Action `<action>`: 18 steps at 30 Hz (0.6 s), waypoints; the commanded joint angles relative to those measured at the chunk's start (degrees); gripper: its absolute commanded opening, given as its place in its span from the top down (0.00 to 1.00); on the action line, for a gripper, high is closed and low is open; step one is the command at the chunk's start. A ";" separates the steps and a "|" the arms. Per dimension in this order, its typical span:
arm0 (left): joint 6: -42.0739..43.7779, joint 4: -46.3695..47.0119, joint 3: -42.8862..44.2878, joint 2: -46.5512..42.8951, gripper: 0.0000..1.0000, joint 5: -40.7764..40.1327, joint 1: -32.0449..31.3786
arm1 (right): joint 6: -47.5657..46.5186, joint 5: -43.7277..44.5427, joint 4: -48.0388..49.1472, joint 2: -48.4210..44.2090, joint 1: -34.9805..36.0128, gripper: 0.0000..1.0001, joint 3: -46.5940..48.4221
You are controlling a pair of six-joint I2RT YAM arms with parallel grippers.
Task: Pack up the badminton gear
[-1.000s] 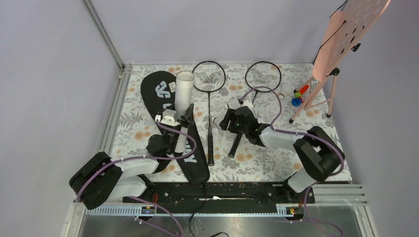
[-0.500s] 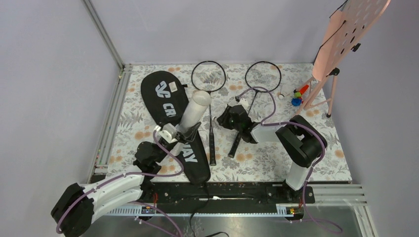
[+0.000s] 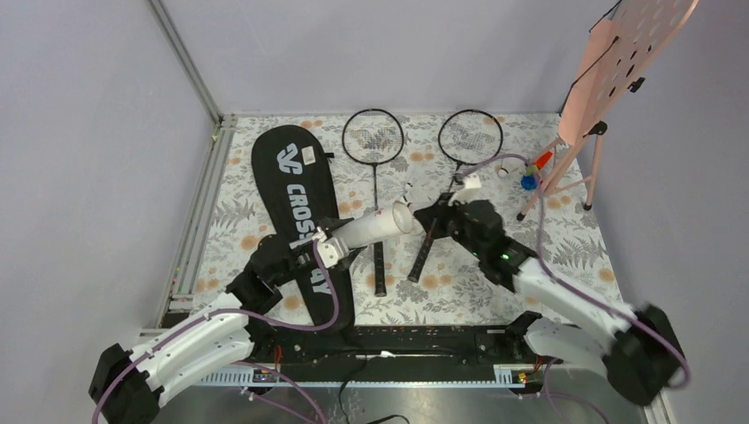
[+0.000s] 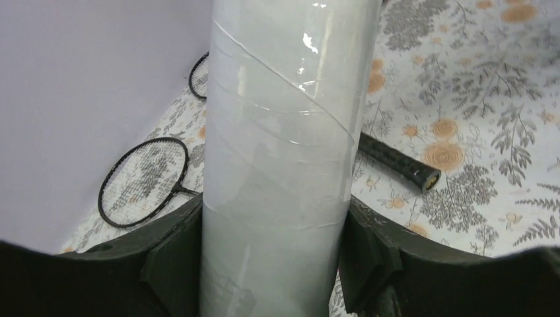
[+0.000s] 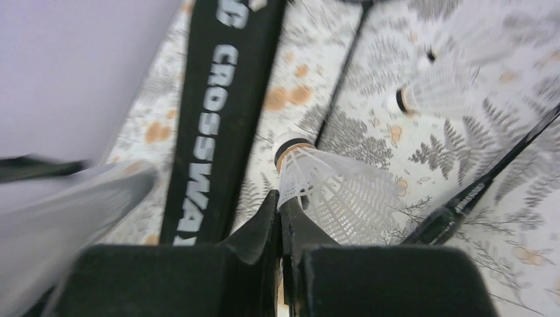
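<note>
While the left gripper (image 4: 271, 264) is clenched around the long white tube (image 4: 284, 132) and holds it above the table (image 3: 565, 256), tilted almost flat with its mouth toward the right arm, the right gripper (image 5: 280, 212) pinches one shuttlecock (image 5: 330, 188) by the feather skirt. From the top view this shuttlecock is near the mouth of the tube but not inside it.

I judge that the task is at an early stage, and the step in hand is loading shuttlecocks into the tube. Whether any are already inside, I cannot tell (the wall of the tube is opaque). A second shuttlecock (image 5: 429, 96), rather blurred, lies on the table beyond the held one, so at least one more is waiting.

Nothing of the large gear is packed. The black CROSSWAY bag (image 3: 296, 199) lies flat on the left side of the table, and I cannot see if it is open. Both rackets, the left racket (image 3: 374, 141) and the right racket (image 3: 471, 140), lie outside it, side by side, with their heads toward the far edge. What remains, in my judgement, is filling the tube and putting the rackets into the bag.
</note>
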 commanded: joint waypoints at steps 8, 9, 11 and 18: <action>11.55 -9.38 7.96 3.47 0.44 10.19 0.08 | -15.15 -19.27 -38.52 -43.33 0.26 1.00 5.39; 11.53 -9.67 8.24 3.65 0.44 10.53 0.08 | -15.22 -20.92 -40.44 -43.75 0.23 1.00 6.93; 11.55 -9.81 8.49 3.68 0.44 11.73 0.12 | -15.23 -23.96 -43.43 -43.05 0.29 1.00 9.76; 12.01 -8.37 7.48 3.95 0.43 17.55 0.10 | -13.92 -33.86 -41.10 -34.76 0.35 1.00 13.07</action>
